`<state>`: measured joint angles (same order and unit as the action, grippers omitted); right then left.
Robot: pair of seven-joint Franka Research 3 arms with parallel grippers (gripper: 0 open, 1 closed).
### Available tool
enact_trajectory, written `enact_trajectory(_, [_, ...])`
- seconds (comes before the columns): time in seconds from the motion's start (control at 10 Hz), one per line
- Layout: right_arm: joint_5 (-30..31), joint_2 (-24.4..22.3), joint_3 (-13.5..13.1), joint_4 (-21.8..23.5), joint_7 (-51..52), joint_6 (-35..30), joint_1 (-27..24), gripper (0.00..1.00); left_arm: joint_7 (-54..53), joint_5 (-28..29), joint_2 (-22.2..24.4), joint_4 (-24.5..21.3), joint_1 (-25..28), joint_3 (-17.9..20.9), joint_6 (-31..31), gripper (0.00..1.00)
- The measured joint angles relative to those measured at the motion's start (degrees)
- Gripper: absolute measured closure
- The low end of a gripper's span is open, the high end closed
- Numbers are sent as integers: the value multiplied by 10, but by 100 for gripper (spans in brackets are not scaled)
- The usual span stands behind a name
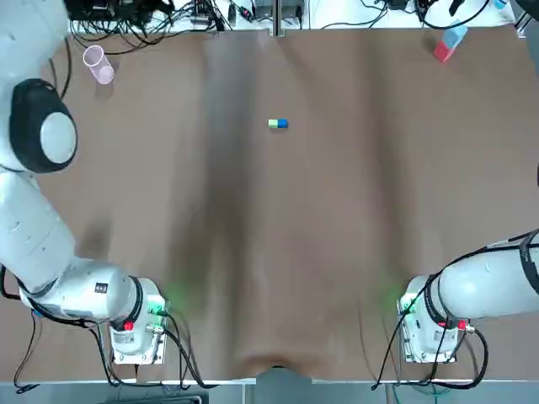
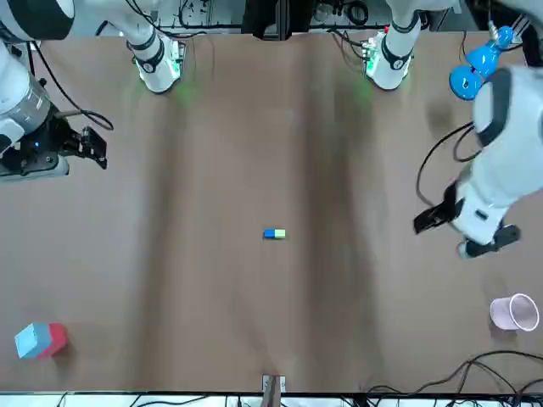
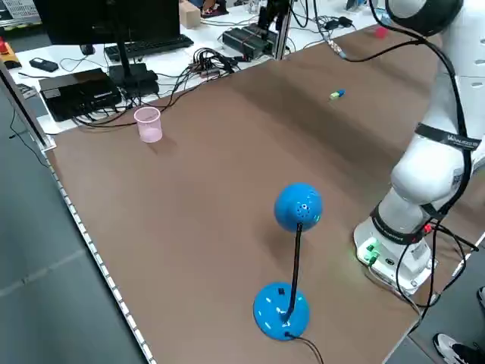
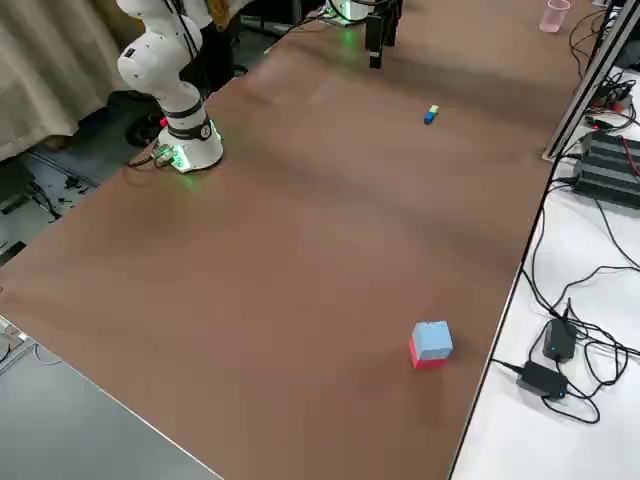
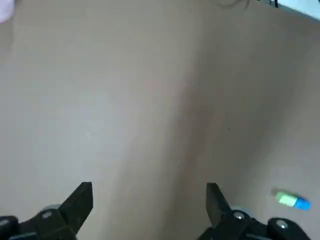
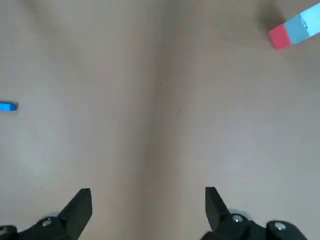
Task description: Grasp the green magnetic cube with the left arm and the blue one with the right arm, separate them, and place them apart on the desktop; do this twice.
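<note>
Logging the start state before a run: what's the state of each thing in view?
Green cube: joined to blue cube, ungrasped.
Blue cube: joined to green, ungrasped.
Left gripper: open, empty.
Right gripper: open, empty.
Cup: upright.
Red-blue block: blue on red, untouched.
Ball stand: upright.

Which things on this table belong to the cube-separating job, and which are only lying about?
For the job: green cube, blue cube, joined mid-table; left end effector, right end effector, both open.
Lying about: pink cup, red-and-blue block, blue ball-topped stand.
</note>
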<state>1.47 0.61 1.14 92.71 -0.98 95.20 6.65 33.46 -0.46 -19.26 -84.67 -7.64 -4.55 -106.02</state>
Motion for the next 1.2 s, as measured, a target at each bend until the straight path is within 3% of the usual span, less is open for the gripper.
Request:
enact_trajectory(0.5, [0,0,0,0,0,0,0,0,363,-22,-79,-2,-59,-2,-60,0])
enact_trajectory(0.9, [-1,1,0,0,-17,15,0,0,672,-23,-156,-2,-123,-2,-161,0])
enact_trajectory(1.2, [-40,27,5,11,-179,71,17,0,794,-56,-212,26,-158,-3,-189,0])
